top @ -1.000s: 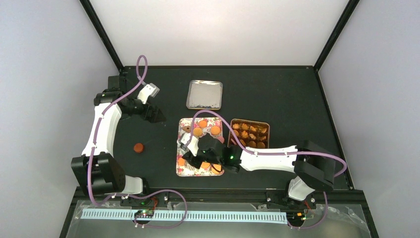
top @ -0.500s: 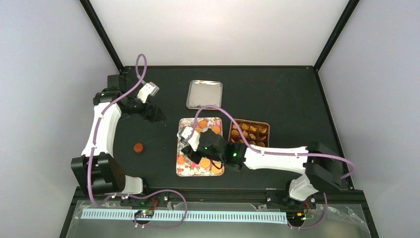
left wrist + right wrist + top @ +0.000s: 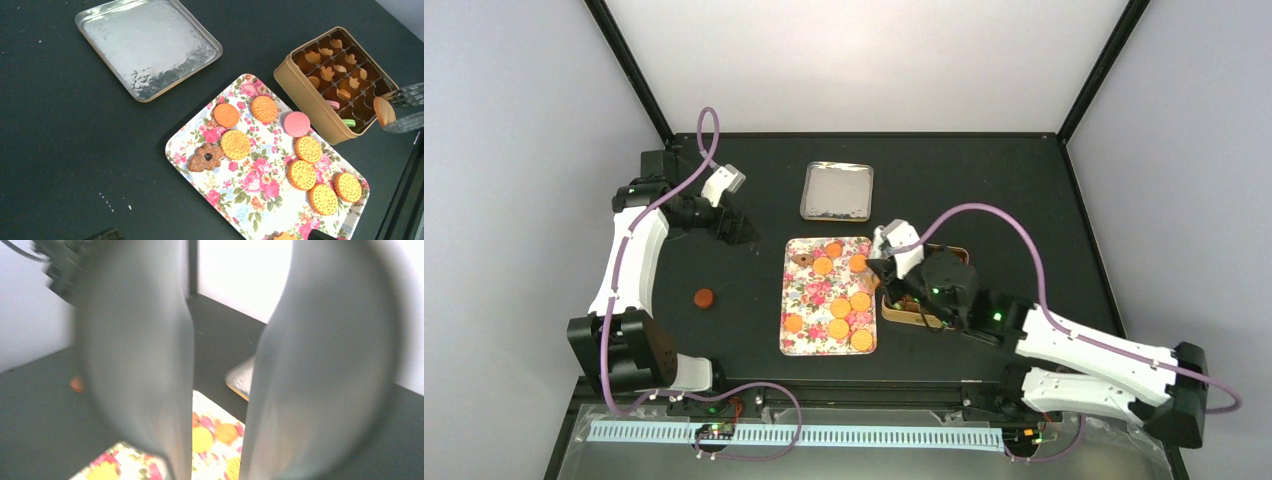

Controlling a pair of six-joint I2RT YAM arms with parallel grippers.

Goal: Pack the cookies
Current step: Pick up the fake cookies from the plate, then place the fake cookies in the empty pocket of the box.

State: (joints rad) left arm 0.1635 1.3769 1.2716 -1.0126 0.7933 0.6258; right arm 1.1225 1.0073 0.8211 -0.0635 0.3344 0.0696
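Several round orange cookies point(image 3: 235, 144), a pink one point(image 3: 296, 124) and a brown flower-shaped one point(image 3: 206, 157) lie on the floral tray point(image 3: 809, 315). The tan tin point(image 3: 305, 95) stands right of the tray, with small cookies in its compartments. My right gripper point(image 3: 882, 268) hovers at the tin's near-left corner. In the left wrist view it point(image 3: 395, 107) is shut on an orange cookie point(image 3: 384, 111). Its own view is blurred, with the tray showing between its fingers point(image 3: 140, 365). My left gripper point(image 3: 739, 232) hangs open, left of and above the tray, holding nothing.
A silver lid point(image 3: 837, 190) lies upside down behind the tray. One stray reddish-orange cookie point(image 3: 705, 297) sits on the black table left of the tray. The right arm stretches across the tin from the near right.
The right arm has swung from over the tray's near half to the right, to the tin's left edge, carrying the cookie. The left arm has not moved.
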